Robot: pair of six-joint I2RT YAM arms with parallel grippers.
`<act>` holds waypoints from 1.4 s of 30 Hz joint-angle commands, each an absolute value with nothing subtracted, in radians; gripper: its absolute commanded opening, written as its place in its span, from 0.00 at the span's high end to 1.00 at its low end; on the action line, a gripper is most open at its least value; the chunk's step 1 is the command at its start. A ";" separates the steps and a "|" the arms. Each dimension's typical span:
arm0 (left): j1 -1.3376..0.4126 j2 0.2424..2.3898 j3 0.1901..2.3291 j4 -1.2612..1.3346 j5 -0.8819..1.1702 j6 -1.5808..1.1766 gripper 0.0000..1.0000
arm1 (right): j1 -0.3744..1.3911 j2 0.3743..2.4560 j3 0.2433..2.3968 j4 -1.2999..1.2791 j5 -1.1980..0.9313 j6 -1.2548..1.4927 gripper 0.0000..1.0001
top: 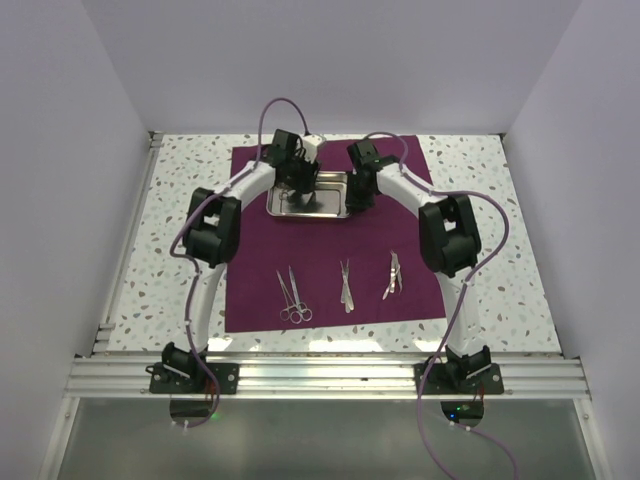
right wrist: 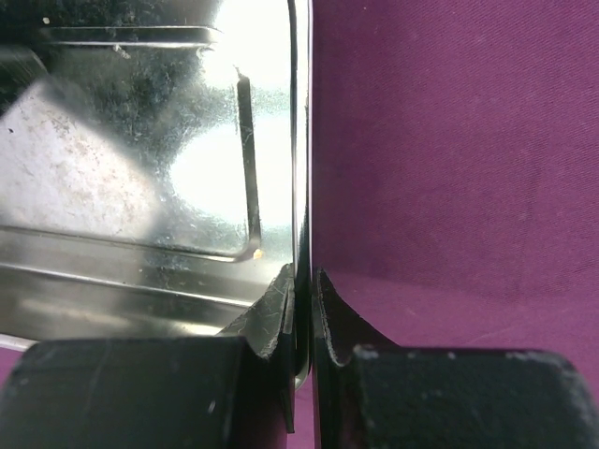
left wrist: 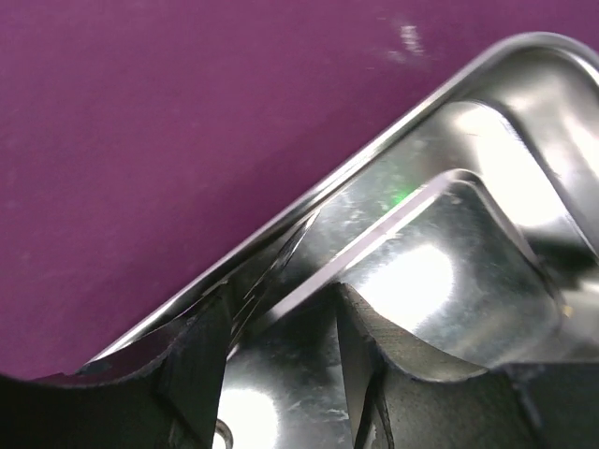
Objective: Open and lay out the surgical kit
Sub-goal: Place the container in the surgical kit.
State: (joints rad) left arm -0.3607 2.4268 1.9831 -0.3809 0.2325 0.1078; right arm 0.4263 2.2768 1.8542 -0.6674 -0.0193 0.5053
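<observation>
Instruments (top: 345, 285) lie on cloth (top: 250, 260), outside tray (top: 330, 208).

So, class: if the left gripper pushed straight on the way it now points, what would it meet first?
Probably the steel tray: the left gripper sits open over it, aimed at its inner wall and rim, with the purple cloth beyond. Depth is unclear.

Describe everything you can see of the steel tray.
The steel tray is shallow, rectangular and mirror-shiny, with a rolled rim and faint scratches. It lies on the purple cloth at its far middle. The right gripper pinches its right rim; the left gripper hangs open inside it. No instrument shows in it.
</observation>
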 commanded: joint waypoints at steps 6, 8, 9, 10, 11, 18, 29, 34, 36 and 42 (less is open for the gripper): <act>-0.393 2.487 1.887 -0.511 0.342 0.152 0.49 | 0.430 2.365 1.896 -0.712 -0.063 0.485 1.00; -0.397 2.485 1.862 -0.511 0.257 0.152 0.52 | 0.430 2.368 1.916 -0.712 -0.064 0.485 1.00; -0.399 2.484 1.864 -0.511 0.224 0.143 0.52 | 0.430 2.368 1.919 -0.713 -0.064 0.483 1.00; -0.399 2.484 1.865 -0.506 0.195 0.124 0.53 | 0.430 2.370 1.927 -0.715 -0.064 0.483 1.00; -0.399 2.480 1.870 -0.503 0.175 0.118 0.53 | 0.430 2.370 1.928 -0.715 -0.063 0.482 1.00; -0.390 2.566 1.970 -0.679 0.121 0.061 0.66 | 0.431 2.359 1.916 -0.703 -0.074 0.485 1.00; -0.393 2.560 1.867 -0.772 0.104 0.014 0.83 | 0.431 2.365 1.934 -0.698 -0.084 0.489 1.00; -0.396 2.571 1.884 -0.819 0.176 -0.047 1.00 | 0.429 2.368 1.934 -0.683 -0.086 0.497 1.00; -0.406 2.554 1.899 -0.816 0.211 -0.076 1.00 | 0.428 2.370 1.934 -0.673 -0.094 0.505 1.00; -0.433 2.505 2.009 -0.804 0.226 -0.141 1.00 | 0.429 2.378 1.944 -0.657 -0.098 0.525 1.00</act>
